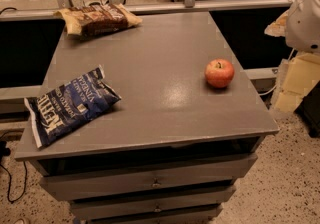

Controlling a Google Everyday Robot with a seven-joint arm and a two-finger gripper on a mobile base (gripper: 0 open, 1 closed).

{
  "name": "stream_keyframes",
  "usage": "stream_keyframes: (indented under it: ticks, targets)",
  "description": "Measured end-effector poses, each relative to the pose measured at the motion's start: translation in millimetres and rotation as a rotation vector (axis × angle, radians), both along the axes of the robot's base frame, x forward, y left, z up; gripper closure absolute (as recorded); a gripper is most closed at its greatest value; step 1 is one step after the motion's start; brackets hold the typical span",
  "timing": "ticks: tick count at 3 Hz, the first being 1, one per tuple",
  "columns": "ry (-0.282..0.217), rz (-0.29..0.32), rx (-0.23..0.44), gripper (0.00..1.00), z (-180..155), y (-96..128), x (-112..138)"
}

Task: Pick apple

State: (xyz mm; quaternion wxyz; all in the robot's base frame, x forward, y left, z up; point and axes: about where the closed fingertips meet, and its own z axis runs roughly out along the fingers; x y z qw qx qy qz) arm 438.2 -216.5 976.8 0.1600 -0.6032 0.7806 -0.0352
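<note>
So the small round red-orange apple (219, 73), short dark stem up, sits on the grey painted wooden surface (160, 53) close to the right edge, roughly midway between the front and back corners. A blue crinkly chip bag (70, 104) lies by the front-left corner and a brown and tan snack bag (97, 18) at the back-left corner. A white rounded robot part (306, 18) pokes in beyond the right edge. The claw is in shot, and it's wide open.
</note>
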Motion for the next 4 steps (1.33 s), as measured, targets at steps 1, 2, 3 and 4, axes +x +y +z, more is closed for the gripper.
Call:
stream_keyframes:
  ticks: [1, 2, 3, 4]
  targets:
    - [-0.007, 0.001, 0.010, 0.00, 0, 2, 2]
    - [-0.020, -0.022, 0.038, 0.00, -18, 5, 21]
    - [-0.020, -0.058, 0.091, 0.00, -52, 8, 60]
    - [-0.022, -0.112, 0.180, 0.00, -86, 7, 95]
